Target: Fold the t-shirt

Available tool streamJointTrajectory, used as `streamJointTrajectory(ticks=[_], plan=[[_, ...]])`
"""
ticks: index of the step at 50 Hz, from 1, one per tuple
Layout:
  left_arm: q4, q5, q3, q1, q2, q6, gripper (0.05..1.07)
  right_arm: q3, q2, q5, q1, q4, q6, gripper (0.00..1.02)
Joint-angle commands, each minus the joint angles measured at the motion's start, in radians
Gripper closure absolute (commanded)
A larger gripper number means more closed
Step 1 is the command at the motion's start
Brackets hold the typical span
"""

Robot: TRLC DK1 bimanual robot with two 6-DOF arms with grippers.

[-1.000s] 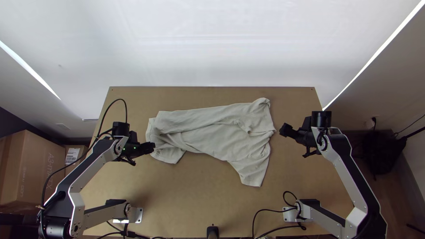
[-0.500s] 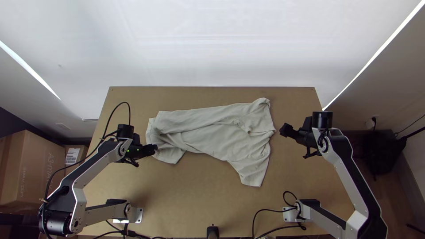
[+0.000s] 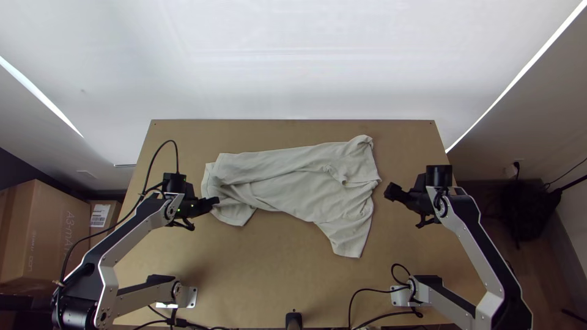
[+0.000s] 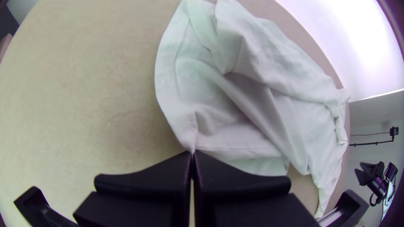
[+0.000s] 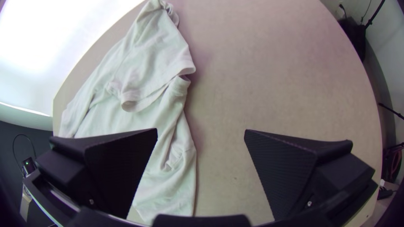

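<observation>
The light grey t-shirt point(image 3: 287, 183) lies bunched and creased across the middle of the table, its right end fanning toward the near edge. At its left end is my left gripper point(image 3: 215, 201); in the left wrist view the left gripper point(image 4: 192, 154) is shut with a bit of the shirt's edge point(image 4: 191, 141) pinched at its tips. My right gripper point(image 3: 389, 190) stands just right of the shirt, apart from it. Seen in the right wrist view, the right gripper point(image 5: 201, 130) is wide open, the shirt's edge and bare table between its fingers.
The wooden table point(image 3: 275, 269) shows bare in front of the shirt and along its far edge. Cables point(image 3: 367, 291) run over the near edge by the right arm's base. A cardboard box point(image 3: 46, 229) stands beyond the table's left side.
My left gripper has hardly moved at the shirt's left end. The right gripper has moved a little toward the near edge. The shirt lies as before.
</observation>
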Motion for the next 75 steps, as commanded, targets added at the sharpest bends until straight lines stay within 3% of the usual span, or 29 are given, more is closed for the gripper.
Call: streamJointTrajectory(ticks=[1, 6, 15, 20, 26, 48, 50, 53, 59, 70, 75], plan=[[0.007, -0.006, -0.020, 0.029, -0.052, -0.011, 1.04, -0.024, 0.060, -0.022, -0.001, 0.003, 0.008, 0.11], [0.003, -0.006, -0.011, 0.044, -0.084, -0.005, 1.04, -0.030, 0.081, -0.060, 0.013, 0.006, 0.014, 0.13], [-0.023, -0.006, 0.001, 0.064, -0.108, 0.009, 1.04, -0.033, 0.173, -0.062, 0.068, 0.025, 0.019, 0.14], [-0.026, -0.006, 0.001, 0.069, -0.114, 0.009, 1.04, -0.038, 0.219, -0.063, 0.084, 0.025, 0.034, 0.34], [-0.028, -0.006, 0.004, 0.077, -0.122, 0.009, 1.04, -0.052, 0.227, -0.063, 0.100, 0.053, 0.053, 0.48], [-0.048, -0.005, 0.035, 0.086, -0.130, 0.010, 1.04, -0.042, 0.328, -0.068, 0.116, 0.125, 0.077, 0.48], [-0.049, -0.006, 0.035, 0.086, -0.134, 0.010, 1.04, -0.044, 0.331, -0.071, 0.117, 0.138, 0.082, 0.60], [-0.051, -0.006, 0.038, 0.087, -0.140, 0.010, 1.04, -0.047, 0.325, -0.071, 0.125, 0.181, 0.094, 0.97], [-0.057, -0.006, 0.044, 0.094, -0.157, 0.013, 1.04, -0.041, 0.297, -0.071, 0.137, 0.194, 0.136, 1.00], [-0.118, -0.006, 0.105, 0.104, -0.231, 0.023, 1.04, -0.064, 0.141, -0.042, 0.134, 0.207, 0.086, 1.00], [-0.134, -0.006, 0.141, 0.107, -0.288, 0.024, 1.04, -0.039, 0.070, -0.040, 0.100, 0.211, 0.111, 1.00]])
